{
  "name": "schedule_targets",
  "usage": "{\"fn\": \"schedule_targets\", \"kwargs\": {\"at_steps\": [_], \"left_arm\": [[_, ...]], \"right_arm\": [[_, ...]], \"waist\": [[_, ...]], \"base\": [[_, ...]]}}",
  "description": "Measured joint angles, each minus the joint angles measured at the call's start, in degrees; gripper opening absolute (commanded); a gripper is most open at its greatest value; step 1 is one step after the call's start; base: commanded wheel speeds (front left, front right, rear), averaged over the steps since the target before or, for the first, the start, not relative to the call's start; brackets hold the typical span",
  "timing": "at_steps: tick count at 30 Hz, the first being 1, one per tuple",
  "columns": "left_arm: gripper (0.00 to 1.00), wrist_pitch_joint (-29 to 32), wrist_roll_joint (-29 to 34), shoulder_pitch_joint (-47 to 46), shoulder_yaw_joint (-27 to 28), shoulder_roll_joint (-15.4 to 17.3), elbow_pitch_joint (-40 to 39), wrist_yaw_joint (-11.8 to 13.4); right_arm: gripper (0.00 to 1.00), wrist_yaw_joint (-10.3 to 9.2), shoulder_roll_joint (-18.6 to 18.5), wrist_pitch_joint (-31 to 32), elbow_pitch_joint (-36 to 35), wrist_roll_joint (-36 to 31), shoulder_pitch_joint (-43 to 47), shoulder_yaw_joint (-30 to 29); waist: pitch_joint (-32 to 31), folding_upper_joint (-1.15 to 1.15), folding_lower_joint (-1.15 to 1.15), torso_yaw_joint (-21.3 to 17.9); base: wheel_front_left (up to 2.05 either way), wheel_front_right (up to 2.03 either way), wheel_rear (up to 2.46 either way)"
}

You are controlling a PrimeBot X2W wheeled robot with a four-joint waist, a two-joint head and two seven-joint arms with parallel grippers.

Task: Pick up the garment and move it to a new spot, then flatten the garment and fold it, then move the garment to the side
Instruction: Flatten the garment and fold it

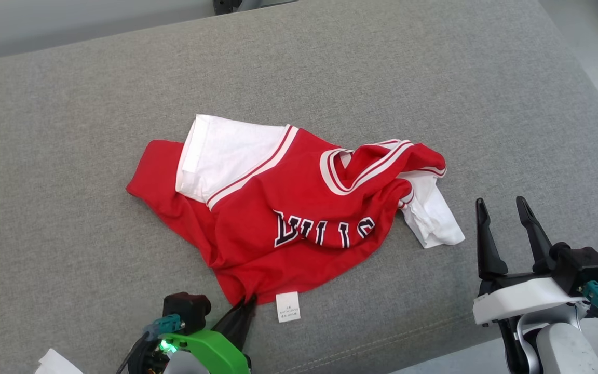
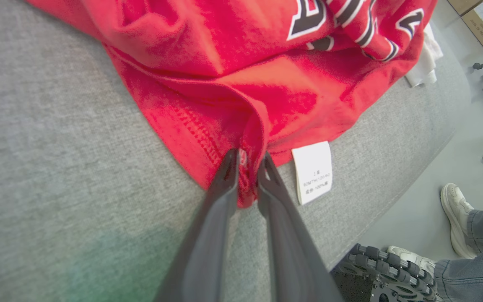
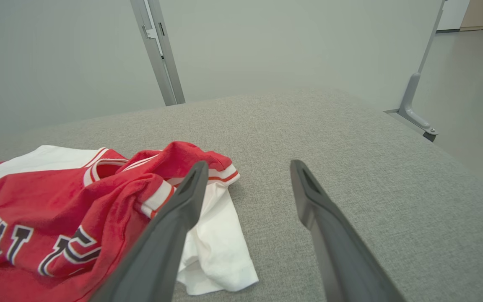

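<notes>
the garment [image 1: 288, 208], a red jersey with white sleeves, striped trim and dark white-edged lettering, lies crumpled and unfolded on the grey fabric counter [image 1: 70, 130]. the left gripper [image 2: 247, 161] is closed on the near hem of the garment: a small fold of red cloth is pinched between its two dark fingers, and the rest of the garment spreads out ahead of the fingertips and to both sides of them. a white care label [image 2: 313, 172] lies flat on the counter just to the right of the left gripper's fingertips, attached at the hem and not caught in the grip. the right gripper [image 1: 501, 202] is open, its fingers well spread, with nothing between them; it sits above bare counter, apart from the cloth. the garment lies to the left of the right gripper, and the nearest part is a white sleeve [image 1: 434, 218], just beside the left finger of that gripper and, as far as the views show, not touching it. beyond the counter edge, to the right of the left gripper, a person's shoe [image 2: 455, 209] stands on the floor.
</notes>
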Motion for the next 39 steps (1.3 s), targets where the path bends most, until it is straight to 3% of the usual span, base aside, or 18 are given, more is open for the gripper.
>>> {"fn": "schedule_targets", "kwargs": {"at_steps": [5,12,17,19,20,21,28,35,39], "left_arm": [[0.00,0.0,-1.0,0.8,1.8,2.9,-2.6,-0.3],[0.00,4.4,-2.5,5.0,4.4,12.9,-10.4,0.9],[0.00,5.1,-4.4,8.0,6.1,15.5,-13.2,1.9],[0.21,5.0,-4.5,8.6,6.2,15.5,-13.4,2.2],[0.46,4.9,-4.7,8.9,6.3,15.4,-13.3,2.3],[1.00,4.6,-5.6,9.2,6.5,15.1,-13.1,2.4],[1.00,1.3,-7.6,11.2,8.0,13.3,-11.6,2.4],[1.00,-9.5,-7.1,14.2,12.7,12.1,-11.6,4.0],[1.00,-13.8,-3.7,14.5,14.4,12.4,-11.2,4.2]], "right_arm": [[1.00,0.00,0.0,0.0,0.1,0.0,0.5,-0.2],[1.00,0.00,0.0,0.0,0.2,0.0,1.0,-0.2],[1.00,0.00,0.0,0.0,0.3,0.0,1.3,0.0],[1.00,0.00,0.0,0.0,0.4,-0.2,1.6,0.0],[1.00,0.00,0.0,0.0,0.4,-0.3,1.7,0.0],[1.00,0.00,0.0,0.0,0.4,-0.3,1.7,0.0],[1.00,0.00,0.0,0.0,0.5,-1.1,1.8,-0.4],[1.00,0.00,0.0,0.0,-0.6,-2.6,2.9,-1.5],[1.00,0.00,0.0,0.0,-1.7,-4.5,3.2,-3.2]], "waist": [[-0.5,0.00,0.00,0.7],[-1.5,0.00,0.00,2.5],[-1.9,0.00,0.00,3.5],[-2.0,0.00,0.00,3.9],[-2.0,0.00,0.00,4.1],[-2.1,0.00,0.00,4.3],[-2.7,0.00,0.00,5.5],[-4.6,0.00,0.00,6.6],[-5.6,0.00,0.00,7.4]], "base": [[0.00,0.00,0.00],[0.00,0.00,0.00],[0.00,0.00,0.00],[0.00,0.00,0.00],[0.00,0.00,0.00],[0.00,0.00,0.00],[0.00,0.00,0.00],[0.00,0.00,0.00],[0.00,0.00,0.00]]}}
